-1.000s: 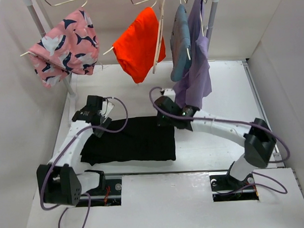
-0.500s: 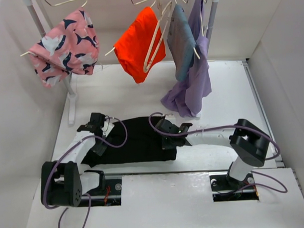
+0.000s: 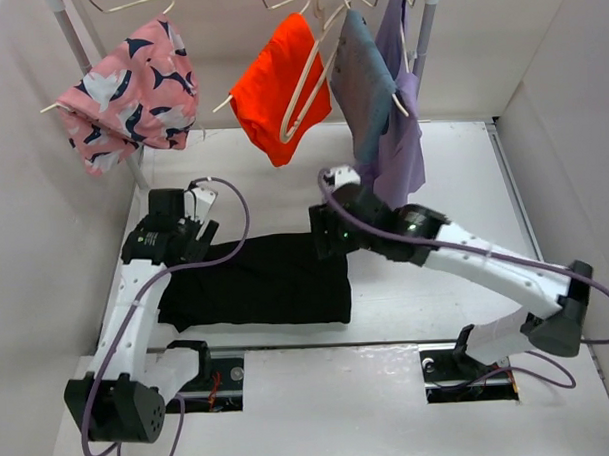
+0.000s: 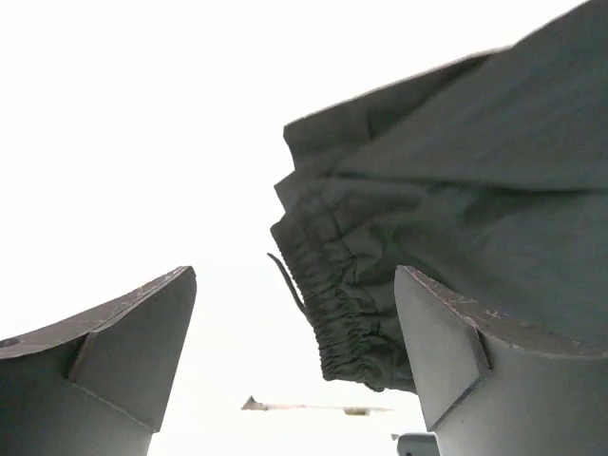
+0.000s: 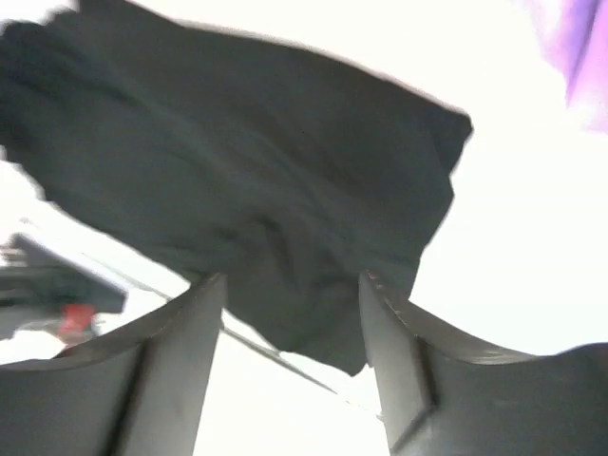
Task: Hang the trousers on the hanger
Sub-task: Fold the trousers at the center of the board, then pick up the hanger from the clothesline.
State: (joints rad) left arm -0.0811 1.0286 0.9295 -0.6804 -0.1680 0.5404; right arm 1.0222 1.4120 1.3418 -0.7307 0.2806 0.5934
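The wrist views are showing my left gripper (image 4: 294, 277) and right gripper (image 5: 290, 280) gaping wide, gripping nothing, the trousers (image 3: 266, 284) lying flat just under them. Only the top view is showing the hanger (image 3: 292, 106), hanging far at 12 o'clock, beside the orange garment (image 3: 270, 89).

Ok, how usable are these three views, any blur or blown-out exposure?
Top external: sharp and evenly lit, though the black trousers show little fold detail. Left wrist: table blown out to white, yet the elastic waistband is crisp. Right wrist: blurred throughout, trouser edges soft, purple garment smeared, background overexposed too.
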